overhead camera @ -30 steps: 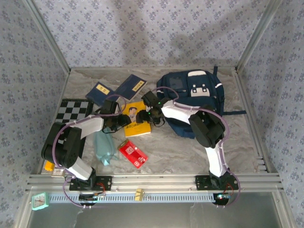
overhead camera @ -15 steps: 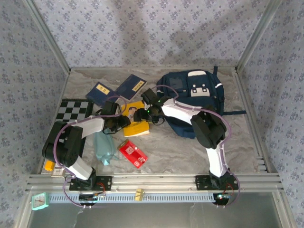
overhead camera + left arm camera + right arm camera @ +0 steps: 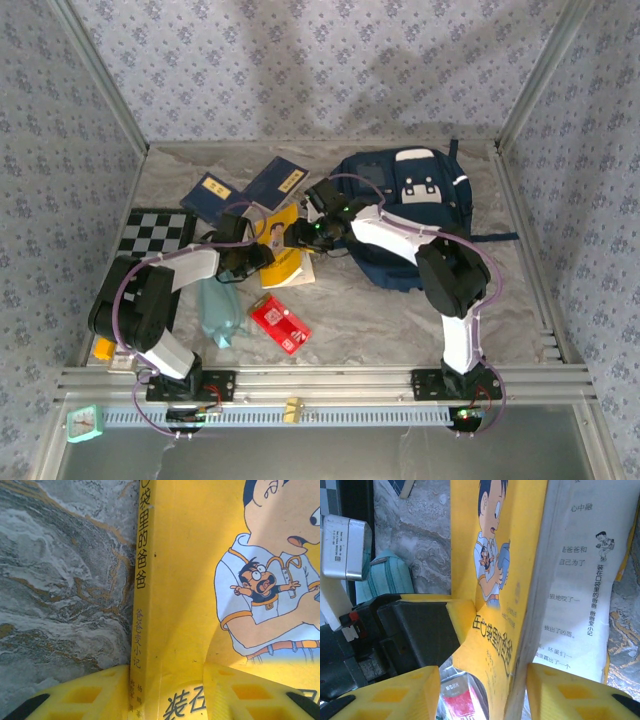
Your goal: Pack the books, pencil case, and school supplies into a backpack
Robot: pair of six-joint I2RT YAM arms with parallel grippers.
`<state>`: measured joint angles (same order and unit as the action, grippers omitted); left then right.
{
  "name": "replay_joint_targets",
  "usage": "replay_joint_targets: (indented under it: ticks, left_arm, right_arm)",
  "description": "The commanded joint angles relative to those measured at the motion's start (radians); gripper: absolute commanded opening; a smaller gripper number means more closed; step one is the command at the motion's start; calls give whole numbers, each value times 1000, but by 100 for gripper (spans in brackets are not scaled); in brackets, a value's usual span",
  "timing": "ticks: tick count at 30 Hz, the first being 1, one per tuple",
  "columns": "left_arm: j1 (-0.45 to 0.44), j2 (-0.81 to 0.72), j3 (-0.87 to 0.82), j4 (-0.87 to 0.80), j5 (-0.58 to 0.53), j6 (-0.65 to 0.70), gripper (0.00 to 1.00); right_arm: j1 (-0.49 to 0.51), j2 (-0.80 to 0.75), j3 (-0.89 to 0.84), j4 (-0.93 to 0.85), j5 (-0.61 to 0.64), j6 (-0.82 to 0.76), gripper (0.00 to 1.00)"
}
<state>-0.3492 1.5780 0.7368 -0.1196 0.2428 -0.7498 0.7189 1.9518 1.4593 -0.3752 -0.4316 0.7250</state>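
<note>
The yellow cartoon-cover book [image 3: 290, 268] stands tilted up off the table, left of the navy backpack [image 3: 405, 200]. My left gripper [image 3: 262, 255] is shut on its spine; the spine and cover [image 3: 190, 580] sit between the yellow fingers [image 3: 95, 695]. My right gripper [image 3: 303, 237] is open and straddles the book's page edge [image 3: 495, 555], with a gap beside the cover. The book has fallen open, showing white pages [image 3: 580, 580]. Two navy books [image 3: 210, 197] [image 3: 277, 181] lie behind. The teal pencil case [image 3: 215, 310] and the red packet [image 3: 279, 324] lie in front.
A checkered board [image 3: 160, 230] lies at the left under my left arm. A small orange item [image 3: 103, 348] sits by the left base. Metal frame rails [image 3: 320, 380] and patterned walls close the table in. Backpack straps [image 3: 495, 238] trail to the right.
The yellow book has risen from lying flat to standing tilted and has fallen open. My right gripper's jaws have narrowed around its page edge. The left gripper has held its place.
</note>
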Motion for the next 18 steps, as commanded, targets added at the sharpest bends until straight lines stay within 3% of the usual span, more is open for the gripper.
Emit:
replay_joint_targets:
  ticks: [1,11,18]
  left_arm:
    - [-4,-5,-20,-32,-33,16,42]
    - [-3,-16,-19,-32,-25,11,42]
    - [10,-48,11,-64,-25,13,43]
  right_arm:
    - [7,2,-6,24,-53,-2,45]
    - [1,33,14,-6,-41,-38,18]
    - [-4,8,27,-17,-39,-52,5]
